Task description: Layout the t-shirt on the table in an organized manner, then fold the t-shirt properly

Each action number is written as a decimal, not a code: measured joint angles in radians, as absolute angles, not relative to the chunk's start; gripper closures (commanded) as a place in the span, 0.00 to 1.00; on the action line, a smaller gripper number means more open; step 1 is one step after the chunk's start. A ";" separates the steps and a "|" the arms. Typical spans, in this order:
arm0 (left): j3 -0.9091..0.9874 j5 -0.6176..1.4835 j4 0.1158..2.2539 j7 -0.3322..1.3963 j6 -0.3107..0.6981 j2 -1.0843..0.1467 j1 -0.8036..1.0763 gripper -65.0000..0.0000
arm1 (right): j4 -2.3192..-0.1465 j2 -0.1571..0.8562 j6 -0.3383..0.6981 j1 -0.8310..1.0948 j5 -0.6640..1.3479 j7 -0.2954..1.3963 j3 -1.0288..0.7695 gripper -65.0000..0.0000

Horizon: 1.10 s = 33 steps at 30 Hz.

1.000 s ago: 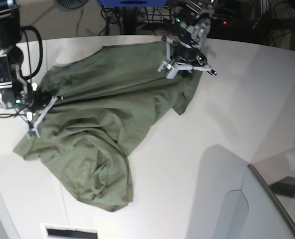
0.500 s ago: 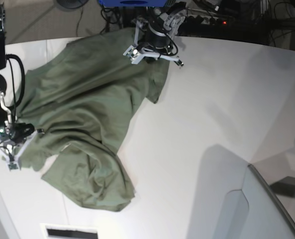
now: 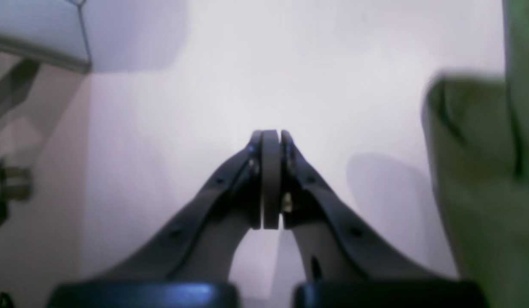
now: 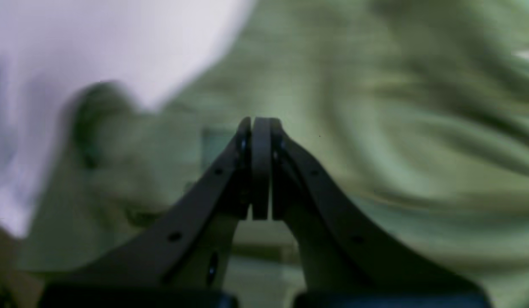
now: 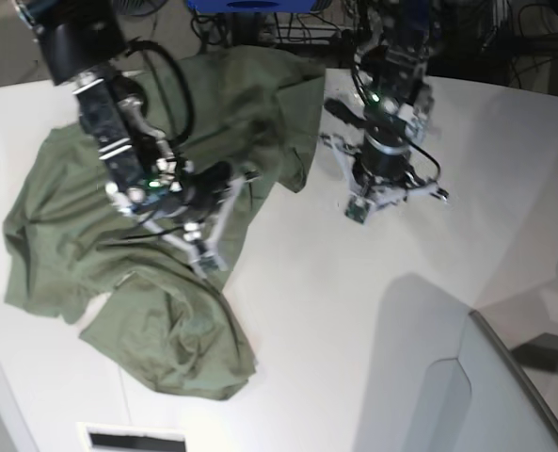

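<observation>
1. Olive-green cotton t-shirt with short sleeves (image 5: 119, 235) lies crumpled on the left half of the large white smooth table (image 5: 373, 320); it reaches from the far edge down to a bunched fold at the near left.
2. Above the middle of the cloth, at its right border, hangs the right gripper (image 5: 203, 247), black with pale fingers. In the right wrist view its jaws are pressed flat together and hold nothing (image 4: 260, 128); blurred green folds (image 4: 375, 128) fill the picture below them.
3. To the right, over bare table just beside the shirt's far right flap, stands the left gripper (image 5: 391, 193). In the left wrist view its jaws are also closed tight and empty (image 3: 271, 137), with the white top (image 3: 290, 64) under them and green cloth (image 3: 482, 171) at the right edge.
</observation>
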<state>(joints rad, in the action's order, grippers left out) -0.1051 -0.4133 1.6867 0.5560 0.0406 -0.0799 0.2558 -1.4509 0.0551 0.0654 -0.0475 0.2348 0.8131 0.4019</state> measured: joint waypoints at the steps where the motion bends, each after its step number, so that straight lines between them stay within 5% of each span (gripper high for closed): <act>1: -0.067 -0.393 1.687 0.554 0.068 -0.081 0.238 1.00 | -1.409 0.028 0.063 -0.061 0.239 0.813 0.404 1.00; 10: 0.140 -0.339 1.684 0.554 0.116 -0.163 0.230 1.00 | -1.136 -0.017 0.052 -0.149 0.225 0.724 0.405 1.00; 22: 0.432 -0.036 1.610 0.554 0.107 -0.346 0.337 1.00 | -1.161 -0.025 0.061 -0.242 0.229 0.710 0.401 1.00; 33: 0.502 0.023 1.581 0.431 0.113 -0.353 0.438 1.00 | -0.616 0.004 0.064 -0.495 0.238 0.467 0.398 1.00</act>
